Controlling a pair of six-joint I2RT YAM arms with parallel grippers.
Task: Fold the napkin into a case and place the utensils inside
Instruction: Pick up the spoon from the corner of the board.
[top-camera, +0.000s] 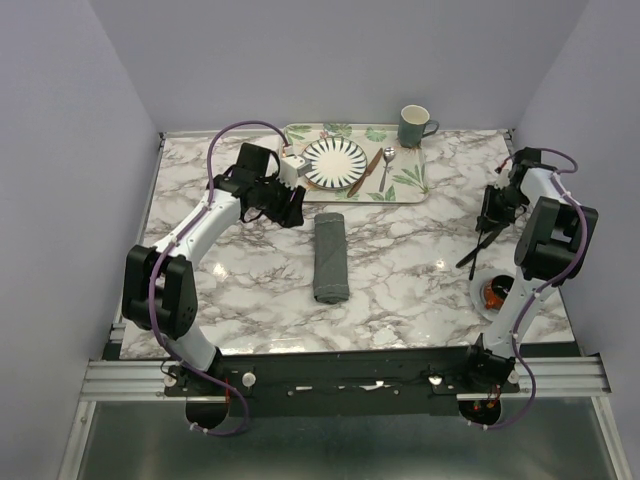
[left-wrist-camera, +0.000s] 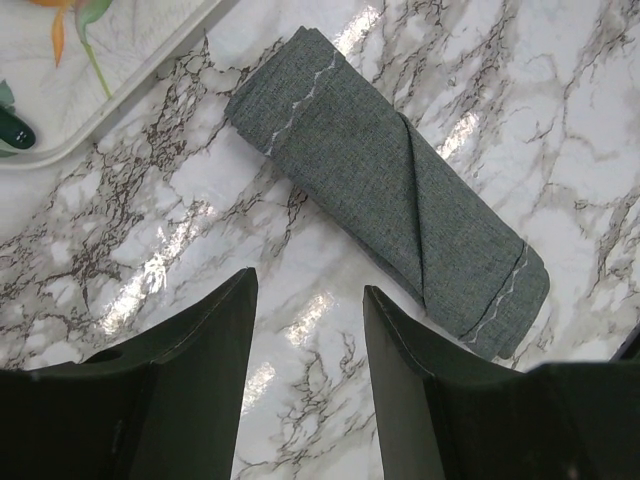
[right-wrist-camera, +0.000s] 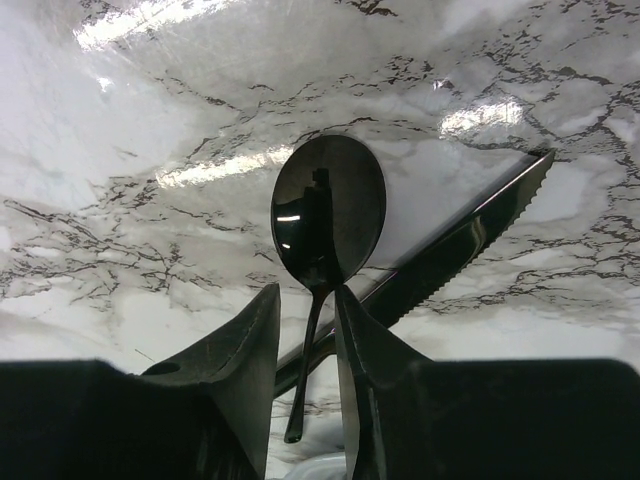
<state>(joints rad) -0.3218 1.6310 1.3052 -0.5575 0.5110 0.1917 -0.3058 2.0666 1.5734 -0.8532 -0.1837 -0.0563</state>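
Narrow folded case (top-camera: 331, 258) is lying near the tray (top-camera: 405, 188); left gripper (left-wrist-camera: 309, 282) is gaping empty, right gripper (right-wrist-camera: 306, 288) is part open around the spoon's handle.

- Bright, even overhead light floods the marble bench (top-camera: 400, 260); shadows on it are short, faint and soft-edged.
- White glare patches break the glossy top: a small spot in the right half in the top view, broad streaks in both wrist views.
- Left wrist view: the napkin (left-wrist-camera: 390, 180) is crisp, its weave sharp, while the left gripper (left-wrist-camera: 310, 285) is a dark, featureless mass.
- Right wrist view: the spoon (right-wrist-camera: 328, 210) reads near-black, its bowl mirror-like; the marble veining looks softer toward the top.
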